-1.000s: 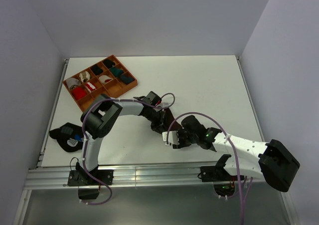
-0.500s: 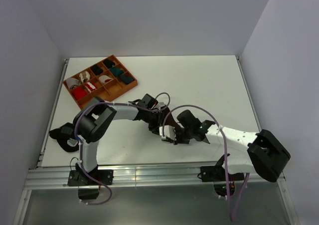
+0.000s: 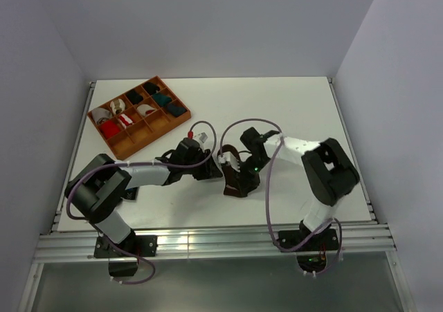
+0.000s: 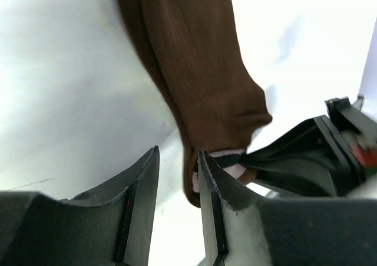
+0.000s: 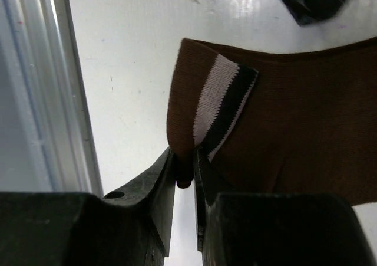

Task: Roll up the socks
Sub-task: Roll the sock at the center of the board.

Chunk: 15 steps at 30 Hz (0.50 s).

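Centre of the overhead view: the right gripper (image 5: 184, 173) clamped the socks (image 5: 294, 130) at their striped end. They lay mostly flat on the table (image 5: 129, 53). The left gripper (image 4: 177, 186) sat beside them, slightly parted and empty. Rolling looked barely begun.

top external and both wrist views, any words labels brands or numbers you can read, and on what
No text can be read in any view.
socks: only pale and dark stripes on the cuff, no lettering.
tray: any marks are too small to read.
red patch at the right edge of the left wrist view: too blurred to read.
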Tool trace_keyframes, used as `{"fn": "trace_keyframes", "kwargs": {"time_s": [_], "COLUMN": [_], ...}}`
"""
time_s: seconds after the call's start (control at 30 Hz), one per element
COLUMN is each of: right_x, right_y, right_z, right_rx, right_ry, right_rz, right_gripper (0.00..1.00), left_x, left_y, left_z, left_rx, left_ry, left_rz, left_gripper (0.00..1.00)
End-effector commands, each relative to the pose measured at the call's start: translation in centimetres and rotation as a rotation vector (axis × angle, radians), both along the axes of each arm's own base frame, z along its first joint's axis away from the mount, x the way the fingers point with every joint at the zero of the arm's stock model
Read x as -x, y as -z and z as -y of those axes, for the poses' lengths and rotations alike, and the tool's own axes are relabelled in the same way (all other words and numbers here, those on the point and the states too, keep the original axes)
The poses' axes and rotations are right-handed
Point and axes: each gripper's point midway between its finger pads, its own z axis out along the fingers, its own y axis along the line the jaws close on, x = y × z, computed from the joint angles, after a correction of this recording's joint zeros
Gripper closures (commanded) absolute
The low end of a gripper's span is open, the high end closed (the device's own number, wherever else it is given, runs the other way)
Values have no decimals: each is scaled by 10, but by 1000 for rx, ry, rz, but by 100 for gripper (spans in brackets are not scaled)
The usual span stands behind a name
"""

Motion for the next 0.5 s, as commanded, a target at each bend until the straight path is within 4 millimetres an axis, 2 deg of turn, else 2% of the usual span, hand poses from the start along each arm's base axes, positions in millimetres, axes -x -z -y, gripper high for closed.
{"fn": "trace_keyframes", "kwargs": {"time_s": [0.0, 0.03, 0.07, 0.1, 0.17, 0.2, 0.23, 0.37, 0.47], "right_x": [12, 7, 3, 1, -10, -12, -13, -29, -33], "right_y": [-5, -4, -12, -4, -9, -3, -4, 1, 4], "right_z": [8, 9, 7, 11, 7, 9, 10, 11, 11], "right_rx": [35, 40, 43, 66, 70, 85, 94, 117, 127], "right_ry": [16, 23, 26, 44, 72, 93, 107, 164, 188], "right_rz": [-225, -247, -283, -341, -394, -443, -480, -511, -534], "right_gripper": [78, 78, 78, 78, 78, 78, 78, 78, 78], "left_x": [-23, -23, -23, -21, -17, -18, -17, -10, -5], "left_y": [-30, -31, -31, -36, -38, -42, -45, -56, -58], "left_z": [2, 1, -1, 4, 8, 11, 14, 24, 35], "left_rx": [42, 32, 18, 22, 8, 17, 23, 67, 73], "left_ry": [-51, -44, -48, -37, -11, -8, 0, 44, 110], "left_rz": [209, 240, 267, 301, 355, 383, 404, 486, 537], "left_gripper": [62, 62, 62, 62, 61, 62, 61, 59, 59]}}
